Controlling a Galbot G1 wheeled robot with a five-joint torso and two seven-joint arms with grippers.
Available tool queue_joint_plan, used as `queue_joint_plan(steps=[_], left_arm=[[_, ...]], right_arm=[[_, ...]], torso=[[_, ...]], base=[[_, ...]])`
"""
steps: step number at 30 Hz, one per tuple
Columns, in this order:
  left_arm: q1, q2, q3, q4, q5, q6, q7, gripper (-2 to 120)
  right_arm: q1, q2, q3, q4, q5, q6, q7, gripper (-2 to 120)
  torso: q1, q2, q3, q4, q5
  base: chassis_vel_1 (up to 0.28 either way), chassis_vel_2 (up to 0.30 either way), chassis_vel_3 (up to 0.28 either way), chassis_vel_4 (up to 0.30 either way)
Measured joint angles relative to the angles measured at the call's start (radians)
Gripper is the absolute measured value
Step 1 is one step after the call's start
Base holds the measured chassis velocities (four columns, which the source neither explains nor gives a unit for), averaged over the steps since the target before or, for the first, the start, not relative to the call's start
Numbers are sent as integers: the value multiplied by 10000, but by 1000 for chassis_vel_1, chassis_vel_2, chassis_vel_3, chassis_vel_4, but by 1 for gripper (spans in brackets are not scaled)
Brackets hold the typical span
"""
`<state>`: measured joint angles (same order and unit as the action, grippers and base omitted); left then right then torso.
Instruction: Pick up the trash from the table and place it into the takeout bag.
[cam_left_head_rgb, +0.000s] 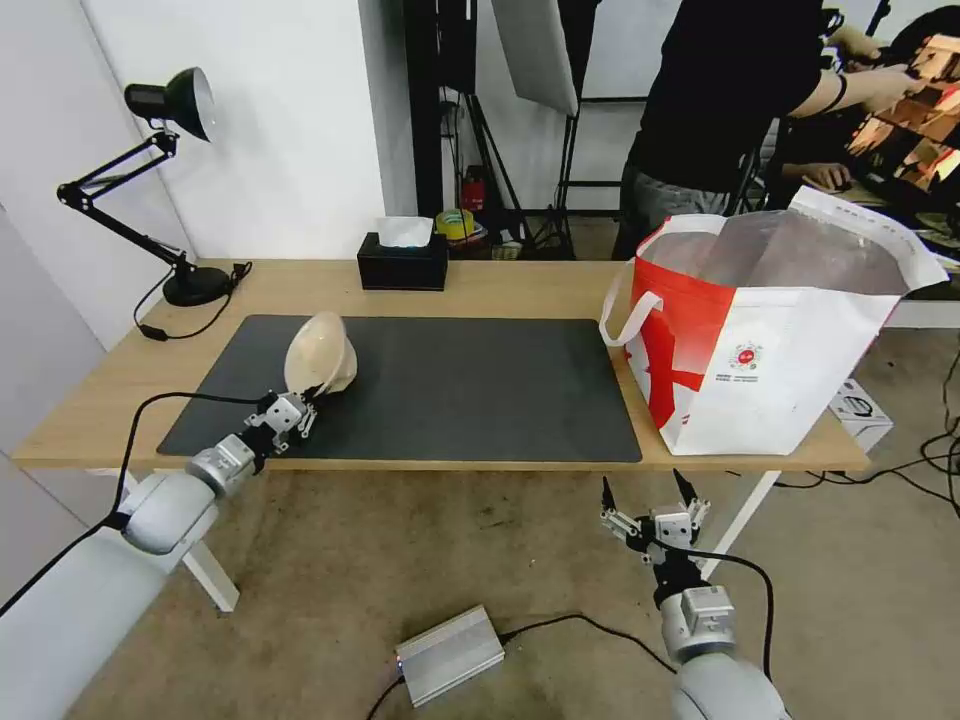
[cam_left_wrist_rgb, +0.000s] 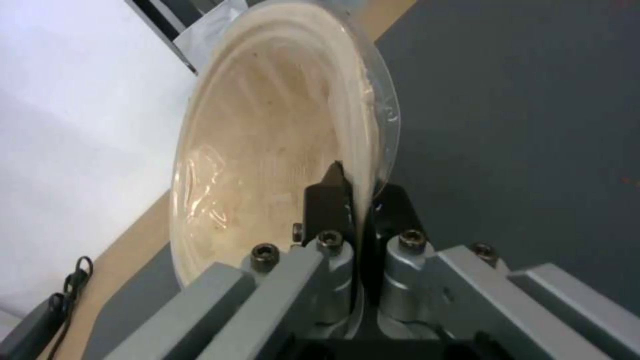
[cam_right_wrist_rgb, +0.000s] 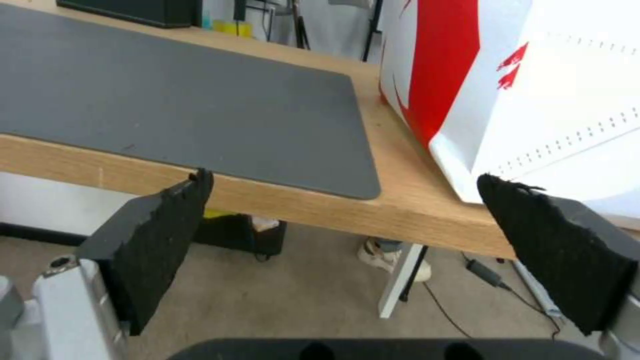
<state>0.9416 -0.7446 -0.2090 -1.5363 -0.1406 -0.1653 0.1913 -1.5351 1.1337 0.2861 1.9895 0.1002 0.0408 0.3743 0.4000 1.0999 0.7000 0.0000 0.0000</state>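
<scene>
On the mat: beige bowl (cam_left_head_rgb: 322, 352) tipped on edge, far left of the bag (cam_left_head_rgb: 760, 340).
Left tool (cam_left_head_rgb: 300, 408): clamped on its rim.
Right tool (cam_left_head_rgb: 650, 505): spread, below the worktop (cam_left_head_rgb: 500, 290).
Progress: last visible trash, not yet bagged.

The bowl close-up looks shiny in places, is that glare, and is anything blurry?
Left wrist view: pale glare streaks on the beige bowl pinched by the left gripper; the grey brackets nearest the lens are soft. Head view: bowl evenly lit.
</scene>
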Motion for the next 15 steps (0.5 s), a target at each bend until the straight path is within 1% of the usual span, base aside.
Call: queue_joint_plan(steps=[11,14,15], left_arm=[[170,127,-224,-265,-13,-14,25,0],[268,262,-354,-607,-83,-16,75,0],[268,262,-354,-607,-83,-16,75,0]], right_arm=[[-15,1,-9,17,-37,1,1,100],[-31,7,-15,45,-47,1,3,100],[-31,7,-15,45,-47,1,3,100]], torso=[[0,1,0,0,0],[0,0,0,0,-1],[0,0,0,0,-1]], base=[[0,0,0,0],[0,0,0,0],[0,0,0,0]])
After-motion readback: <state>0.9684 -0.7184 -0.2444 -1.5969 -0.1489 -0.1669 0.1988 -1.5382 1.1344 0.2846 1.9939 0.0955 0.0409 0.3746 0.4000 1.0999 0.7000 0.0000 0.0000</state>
